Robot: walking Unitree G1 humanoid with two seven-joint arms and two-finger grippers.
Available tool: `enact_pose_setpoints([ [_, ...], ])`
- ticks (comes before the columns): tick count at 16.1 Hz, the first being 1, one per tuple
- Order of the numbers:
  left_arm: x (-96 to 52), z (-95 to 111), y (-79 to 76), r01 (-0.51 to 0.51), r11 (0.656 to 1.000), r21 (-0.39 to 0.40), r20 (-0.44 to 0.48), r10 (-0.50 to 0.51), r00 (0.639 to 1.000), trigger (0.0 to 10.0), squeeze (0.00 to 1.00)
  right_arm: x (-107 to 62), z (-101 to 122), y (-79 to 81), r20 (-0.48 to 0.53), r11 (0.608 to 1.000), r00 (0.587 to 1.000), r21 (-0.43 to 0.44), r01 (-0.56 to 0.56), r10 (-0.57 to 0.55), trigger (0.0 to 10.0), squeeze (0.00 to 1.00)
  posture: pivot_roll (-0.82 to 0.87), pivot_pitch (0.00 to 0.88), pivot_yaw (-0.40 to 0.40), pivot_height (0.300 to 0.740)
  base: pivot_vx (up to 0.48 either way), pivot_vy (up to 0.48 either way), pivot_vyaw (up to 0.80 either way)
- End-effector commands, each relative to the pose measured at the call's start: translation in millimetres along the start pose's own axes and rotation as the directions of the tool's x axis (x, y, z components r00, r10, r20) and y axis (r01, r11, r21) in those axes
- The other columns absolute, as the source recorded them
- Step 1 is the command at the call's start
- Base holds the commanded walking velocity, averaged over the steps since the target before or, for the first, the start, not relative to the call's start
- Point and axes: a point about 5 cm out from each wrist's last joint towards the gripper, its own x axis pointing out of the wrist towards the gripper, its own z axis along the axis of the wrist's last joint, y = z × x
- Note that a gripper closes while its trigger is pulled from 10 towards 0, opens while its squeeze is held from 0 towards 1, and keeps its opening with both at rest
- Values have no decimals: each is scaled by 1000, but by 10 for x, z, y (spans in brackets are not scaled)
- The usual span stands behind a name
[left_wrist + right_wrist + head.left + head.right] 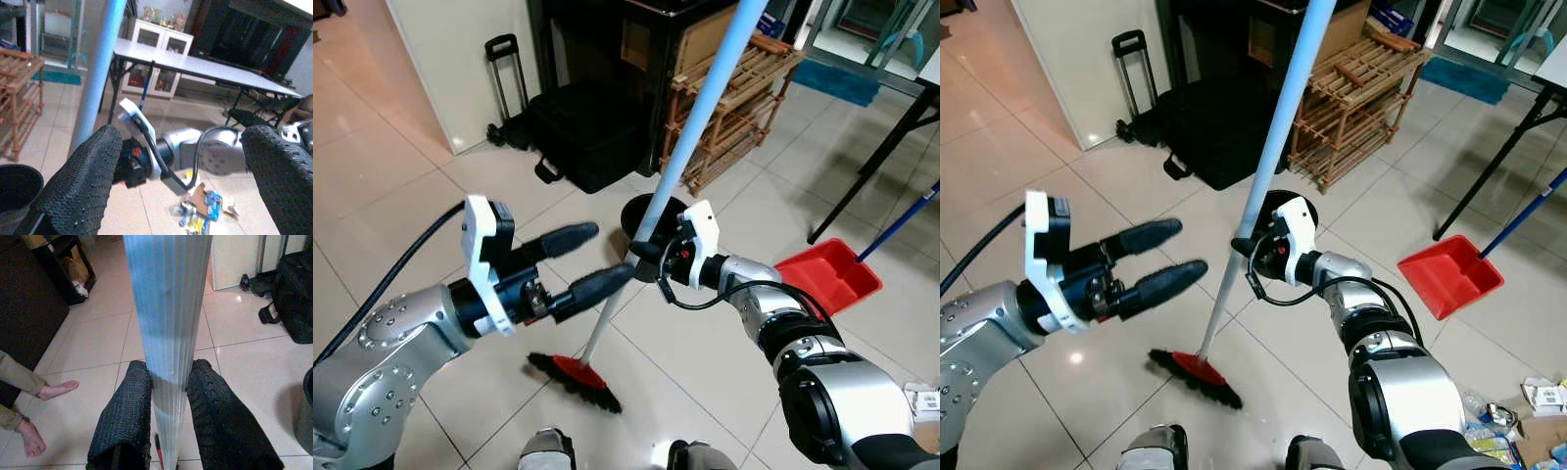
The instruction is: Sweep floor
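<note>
Here the broom (1263, 176) stands tilted, its red head (1197, 377) on the floor (1018, 147) before my feet. My right gripper (168, 382) clamps the pole; my left gripper (592, 259) is spread open beside it. Next, I judge, the left must close on the pole, then sweep toward the dustpan (1449, 276).

Head stereo pair: looks forward-down at tiled floor (401, 186); both eyes share broom handle (1263, 166). Left wrist camera: faces right arm. Right wrist camera: very close on handle, facing floor.
</note>
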Motion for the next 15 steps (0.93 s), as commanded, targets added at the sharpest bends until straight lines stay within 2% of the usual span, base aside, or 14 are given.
enact_pose_setpoints([
  [1,-4,-35,-11,22,1000,-14,-17,-23,1000,10000,0,6,55,1,34,1000,999,-1,-9,9,10000,0,121,87,-2,740,0,0,0],
  [5,40,-165,-3,11,1000,-8,-91,-12,996,10000,0,-42,-35,-27,-15,1000,1000,-10,15,-15,10000,0,121,105,-10,740,0,0,0],
  [6,48,-206,14,-4,1000,10,-120,5,993,10000,0,-94,-58,-102,-45,995,995,-33,91,-93,10000,0,117,118,-13,740,0,0,0],
  [8,81,-206,67,-46,998,37,-118,50,992,10000,0,-106,-62,-114,-46,994,994,-31,102,-103,10000,0,115,123,-15,740,0,0,0],
  [10,140,-226,173,-133,988,81,-108,141,984,10000,0,-106,-83,-101,-45,995,994,-28,96,-97,10000,0,111,137,-15,740,0,0,0],
  [15,165,-305,161,-149,984,95,-116,160,980,10000,0,-144,-139,-109,-69,995,993,-44,94,-97,10000,0,109,158,-22,740,0,0,0],
])
